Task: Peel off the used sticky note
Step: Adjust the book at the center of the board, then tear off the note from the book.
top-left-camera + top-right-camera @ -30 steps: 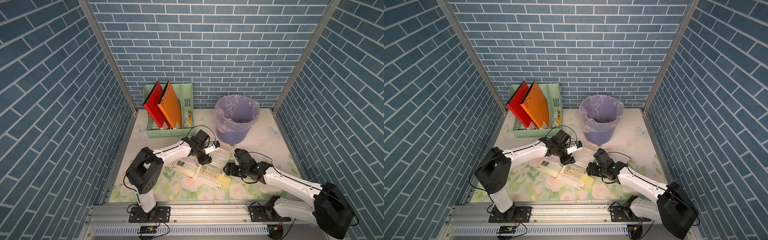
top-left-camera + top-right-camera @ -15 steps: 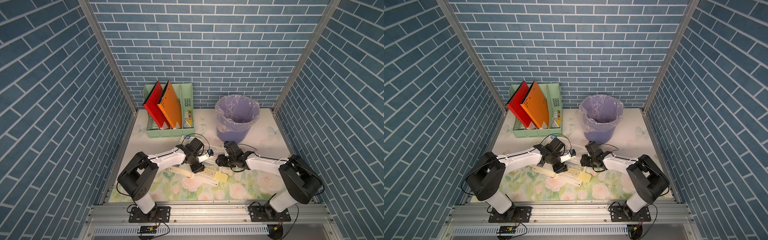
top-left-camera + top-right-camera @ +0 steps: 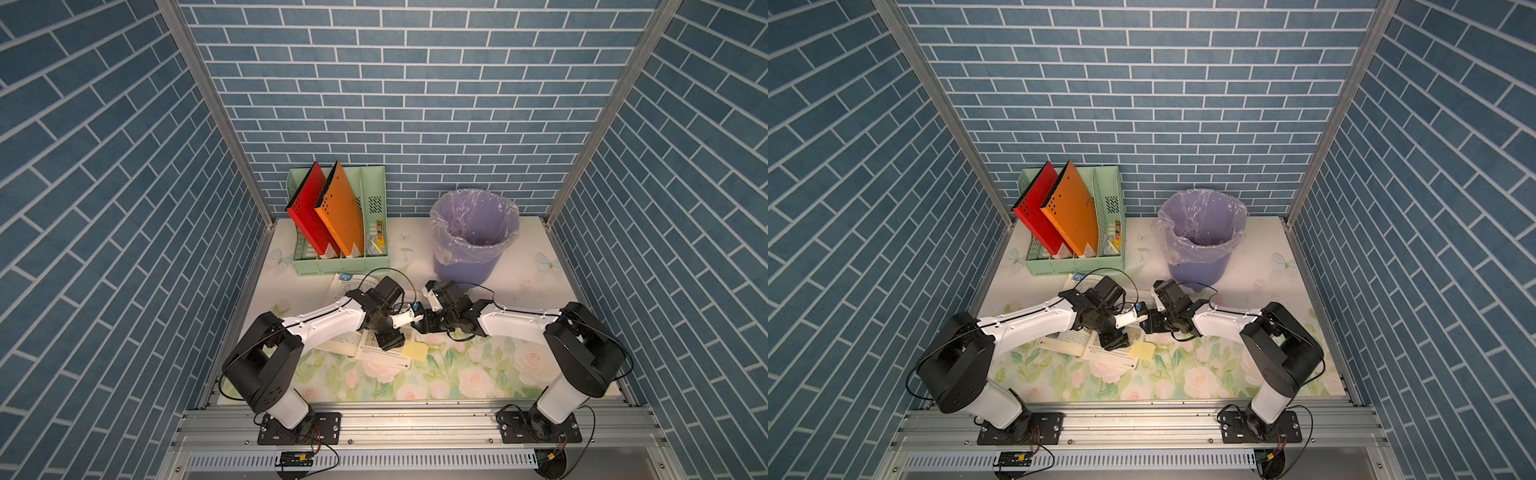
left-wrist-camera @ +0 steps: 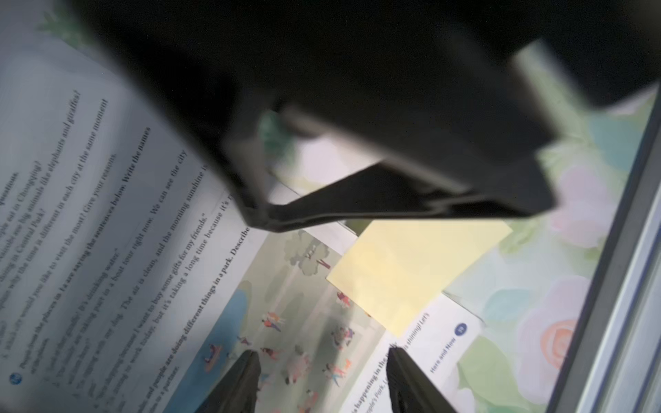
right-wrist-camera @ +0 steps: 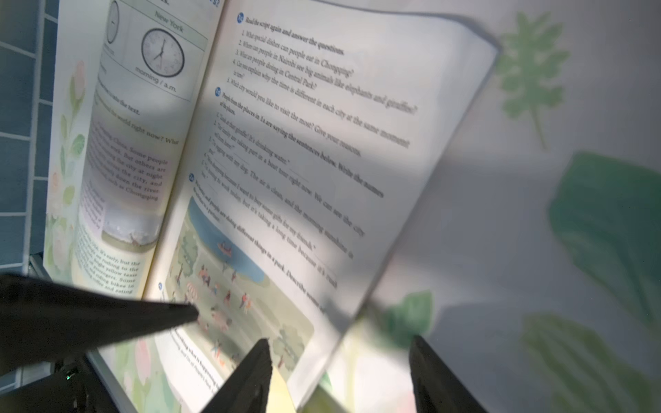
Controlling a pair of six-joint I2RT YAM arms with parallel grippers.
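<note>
An open book (image 3: 384, 360) (image 3: 1068, 341) lies on the floral tablecloth. A yellow sticky note (image 3: 415, 350) (image 3: 1143, 350) (image 4: 411, 271) is stuck at the page's outer edge and overhangs onto the cloth. My left gripper (image 3: 390, 340) (image 4: 322, 354) is open, its tips down on the illustrated page beside the note. My right gripper (image 3: 419, 325) (image 5: 339, 339) is open, just behind the note, with the page edge between its fingers. A yellow corner (image 5: 280, 393) of the note shows by one finger. Neither gripper holds anything.
A purple lined bin (image 3: 473, 232) stands at the back right. A green file rack (image 3: 340, 259) with a red and an orange folder stands at the back left. The two grippers almost touch over the book. The metal rail (image 3: 415, 419) runs along the front.
My right arm has swung in from the front right to the book's outer edge, close to the left gripper. The left gripper has dropped lower onto the page.
</note>
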